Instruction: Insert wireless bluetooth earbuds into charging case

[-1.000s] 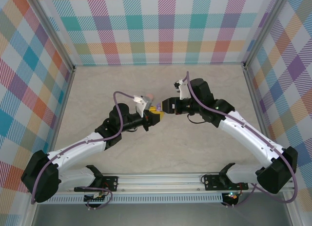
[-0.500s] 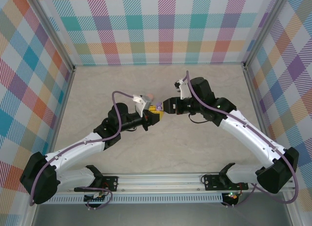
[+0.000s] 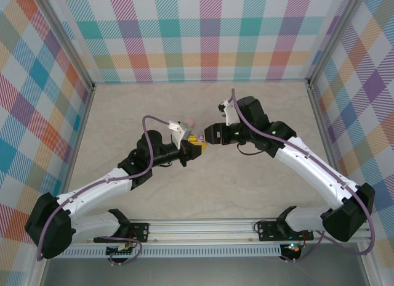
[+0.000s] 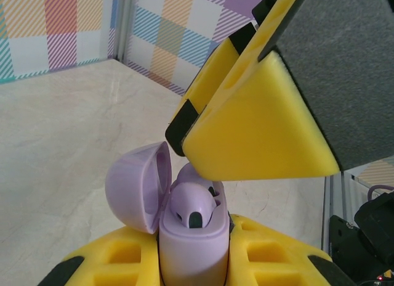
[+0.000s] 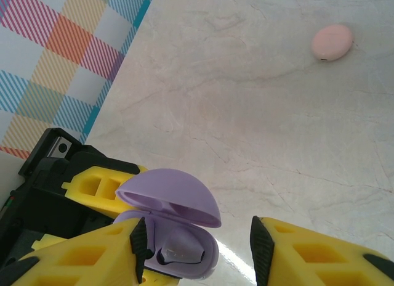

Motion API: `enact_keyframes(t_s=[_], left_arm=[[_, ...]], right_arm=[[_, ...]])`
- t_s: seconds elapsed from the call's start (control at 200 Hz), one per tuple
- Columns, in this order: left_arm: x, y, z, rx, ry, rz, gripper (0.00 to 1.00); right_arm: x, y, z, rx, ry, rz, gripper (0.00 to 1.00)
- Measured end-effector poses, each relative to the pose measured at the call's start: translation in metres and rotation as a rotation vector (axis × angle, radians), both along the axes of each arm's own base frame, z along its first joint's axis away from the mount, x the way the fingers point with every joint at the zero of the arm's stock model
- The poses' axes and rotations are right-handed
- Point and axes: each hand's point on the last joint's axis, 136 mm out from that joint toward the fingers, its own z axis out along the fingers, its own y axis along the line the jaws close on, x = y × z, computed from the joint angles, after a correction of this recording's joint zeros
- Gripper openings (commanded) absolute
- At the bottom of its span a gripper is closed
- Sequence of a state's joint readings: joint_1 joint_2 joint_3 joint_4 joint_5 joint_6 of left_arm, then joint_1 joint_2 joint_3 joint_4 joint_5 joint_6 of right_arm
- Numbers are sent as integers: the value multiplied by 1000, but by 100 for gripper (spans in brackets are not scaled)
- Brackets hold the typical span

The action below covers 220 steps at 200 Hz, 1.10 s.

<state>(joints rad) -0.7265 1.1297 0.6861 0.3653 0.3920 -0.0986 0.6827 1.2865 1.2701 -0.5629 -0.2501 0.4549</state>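
Two arms meet at mid-table in our overhead view. The left gripper [image 3: 196, 140] is clamped on a lilac charging case [image 3: 199, 134], and the right gripper [image 3: 209, 135] points in from the right, just beside it. A pink oval pod [image 3: 189, 121] lies on the table [image 3: 270, 108] just on the far side of the left wrist.

From the left wrist, we see the case upright between the yellow fingers [image 4: 104, 264]. Its lid [image 4: 136, 187] is tipped open to the left and a lilac earbud [image 4: 192, 207] sits in its well. One right-gripper finger hangs close above; we cannot tell whether it touches.

From the right wrist, we find that gripper's jaws partly apart, straddling the open case, with the pink pod well off at far right.
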Motion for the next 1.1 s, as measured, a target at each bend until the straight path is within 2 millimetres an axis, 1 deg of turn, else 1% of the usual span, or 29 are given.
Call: enact_keyframes(t_s=[0.1,0.23,0.34,0.395,0.505,0.585,0.64,0.745,0.86,0.965,1.1], left_arm=[[0,0,1,2,2,0,9],[0,0,1,6,8,0,9],[-1,0,2,4,5,-2,8],[-2,0,3,1,4,-9,8],[-4,-1,8,-7,-2,-23,8],[-7,-2,12,-16,-7,-40,8],[-9,-3,15,-21,-10,-52,8],[-14,-4,19,-37,-13,-79,8],[-18,-7,24,-56,-19,-106,8],[-21,-8,31,-75,-33,-128,8],[-23,-10,37,-90,-44,-144,8]], right_arm=[[3,-4,2,-7,-16,-22,50],[5,-13,13,-4,-57,-64,50],[10,-21,17,8,-61,-89,47],[15,-26,15,9,-52,-103,45],[22,-38,2,14,-9,-125,38],[26,-46,-7,31,27,-125,33],[28,-48,-10,49,50,-117,28],[32,-45,-12,86,74,-79,20],[28,-33,-14,126,101,-10,15],[24,-25,-16,159,127,43,13],[19,-16,-19,200,154,104,13]])
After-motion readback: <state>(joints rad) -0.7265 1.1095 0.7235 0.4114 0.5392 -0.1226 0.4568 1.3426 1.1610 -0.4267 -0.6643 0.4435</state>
